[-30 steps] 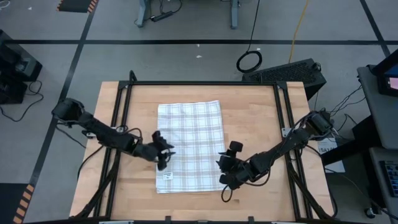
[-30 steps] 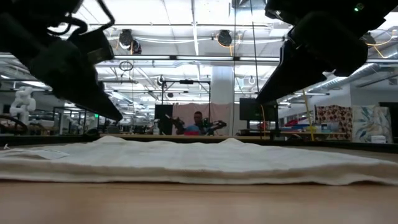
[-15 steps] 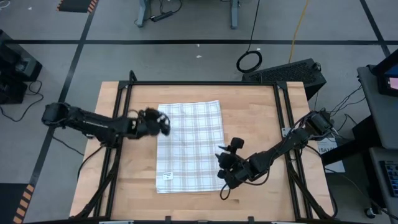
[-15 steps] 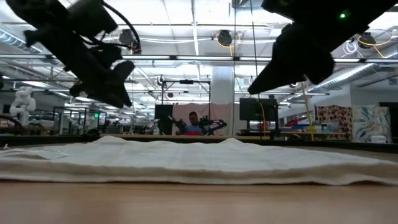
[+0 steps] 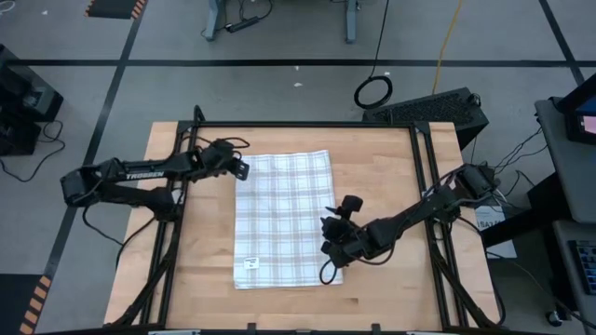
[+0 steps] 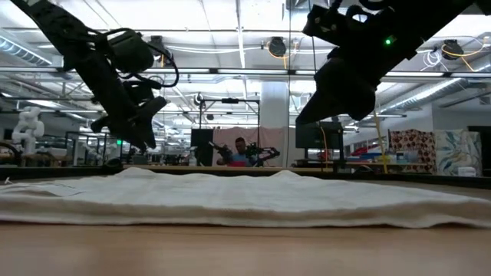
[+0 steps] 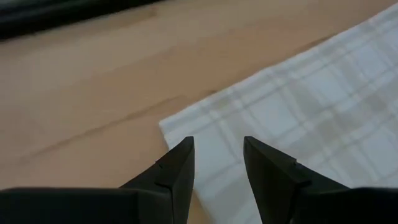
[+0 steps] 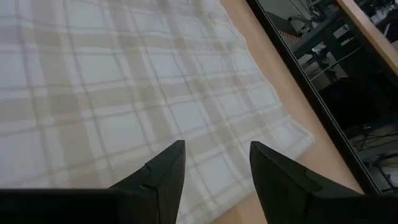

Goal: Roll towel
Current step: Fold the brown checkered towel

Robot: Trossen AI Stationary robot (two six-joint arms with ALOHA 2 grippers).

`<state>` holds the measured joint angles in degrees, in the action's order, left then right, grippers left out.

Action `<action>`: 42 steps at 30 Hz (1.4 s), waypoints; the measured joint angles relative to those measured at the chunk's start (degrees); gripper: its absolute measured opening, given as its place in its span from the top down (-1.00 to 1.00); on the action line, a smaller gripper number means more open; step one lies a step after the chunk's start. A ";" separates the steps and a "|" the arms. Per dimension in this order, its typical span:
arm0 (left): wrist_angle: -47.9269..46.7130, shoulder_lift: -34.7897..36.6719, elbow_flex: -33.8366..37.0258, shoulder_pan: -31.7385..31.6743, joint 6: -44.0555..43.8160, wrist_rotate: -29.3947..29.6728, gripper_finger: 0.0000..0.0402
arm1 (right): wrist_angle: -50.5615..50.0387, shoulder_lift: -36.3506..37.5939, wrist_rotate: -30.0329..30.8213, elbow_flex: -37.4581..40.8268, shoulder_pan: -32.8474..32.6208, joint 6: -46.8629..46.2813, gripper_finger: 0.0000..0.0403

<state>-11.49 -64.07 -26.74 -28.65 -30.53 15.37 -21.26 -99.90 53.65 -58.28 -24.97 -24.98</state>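
The towel (image 5: 284,219), white with a faint grey check, lies spread flat on the wooden table, its long sides running from the far edge to the near edge. My left gripper (image 5: 238,169) hovers open just above the towel's far left corner (image 7: 166,124); nothing is between its fingers (image 7: 180,163). My right gripper (image 5: 328,251) hangs open over the towel's right edge, toward its near right corner (image 8: 303,134). In the low view both grippers, left (image 6: 142,138) and right (image 6: 307,115), stand clear above the towel (image 6: 245,203).
Black frame rails run along the table's left (image 5: 182,186) and right (image 5: 430,186) sides. A small label (image 5: 250,264) sits at the towel's near left corner. Bare wood (image 5: 382,177) lies on both sides of the towel. A person (image 6: 244,149) sits far behind the table.
My left gripper has swung from the middle of the towel's left edge toward the table's far edge, to the towel's far left corner, turning as it went. My right gripper has drifted a little toward the table's far edge, over the towel. The towel has stayed flat.
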 joint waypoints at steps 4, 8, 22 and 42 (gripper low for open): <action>-0.78 -0.70 -0.02 -1.86 0.91 1.04 0.28 | 0.00 0.00 -0.02 0.00 0.51 1.06 0.15; -0.94 -2.20 -0.04 -3.32 0.97 0.31 0.19 | 0.00 0.00 0.00 0.00 0.96 1.06 0.15; 7.17 -11.68 -0.04 -6.24 4.91 -0.85 -0.53 | 0.24 0.00 -0.63 0.00 1.33 -1.34 0.15; 9.12 -14.87 -0.02 -6.38 6.54 -1.83 -0.26 | 1.91 0.00 -1.81 0.00 1.67 -0.92 0.15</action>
<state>-2.36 -78.95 -26.76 -35.03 -23.99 13.54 -19.34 -99.90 51.84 -58.28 -23.29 -25.91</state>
